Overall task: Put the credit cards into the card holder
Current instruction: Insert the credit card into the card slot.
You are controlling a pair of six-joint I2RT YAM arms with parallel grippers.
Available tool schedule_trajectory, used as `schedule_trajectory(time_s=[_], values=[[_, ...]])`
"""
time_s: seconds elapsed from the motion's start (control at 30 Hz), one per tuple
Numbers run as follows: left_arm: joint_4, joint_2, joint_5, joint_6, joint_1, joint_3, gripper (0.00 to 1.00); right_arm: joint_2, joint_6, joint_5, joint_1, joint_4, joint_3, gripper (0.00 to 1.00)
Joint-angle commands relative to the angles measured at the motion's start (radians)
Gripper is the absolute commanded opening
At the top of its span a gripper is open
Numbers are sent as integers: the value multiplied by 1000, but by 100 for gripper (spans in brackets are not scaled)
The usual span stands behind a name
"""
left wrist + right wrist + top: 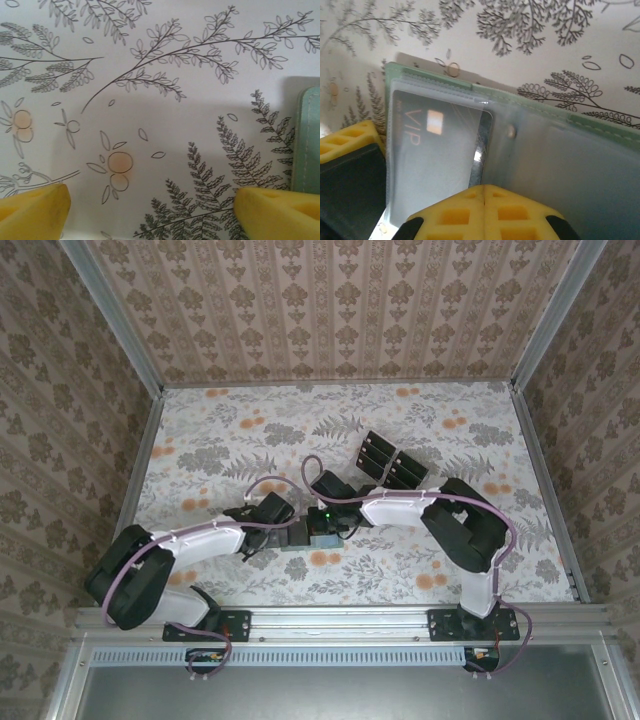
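Observation:
The sage-green card holder (560, 125) lies open on the floral table, and in the top view it sits between the two grippers (308, 537). One dark credit card (435, 150) marked VIP sits under the clear sleeve of its left half. My right gripper (484, 192) is shut, its joined tips at the card's lower right edge over the fold. My left gripper (150, 215) is open wide over bare table. Its right fingertip (280, 210) is just below the holder's left edge (307, 140). That gripper's yellow finger (347, 145) appears beside the holder's left side.
Several more black credit cards (390, 462) stand in two rows behind and to the right of the holder. Patterned walls (80, 440) close in the table on the left, back and right. A metal rail (340, 618) with the arm bases runs along the near edge.

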Motion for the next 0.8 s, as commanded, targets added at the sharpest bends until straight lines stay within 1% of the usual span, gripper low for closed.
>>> schedule_trajectory(time_s=[0.0, 0.1, 0.27, 0.5, 0.77], values=[[-69, -27, -47, -14, 13, -9, 100, -104, 11, -21, -2, 3, -26, 10], [-100, -72, -64, -17, 24, -10, 100, -135, 4, -5, -4, -8, -41, 10], [-131, -118, -78, -14, 43, -9, 100, -125, 1, -8, -4, -1, -57, 10], [-146, -116, -77, -13, 45, 10, 100, -55, 4, -26, 0, 30, -55, 7], [-137, -107, -74, -8, 45, 13, 100, -12, 5, -34, 8, 36, -44, 6]])
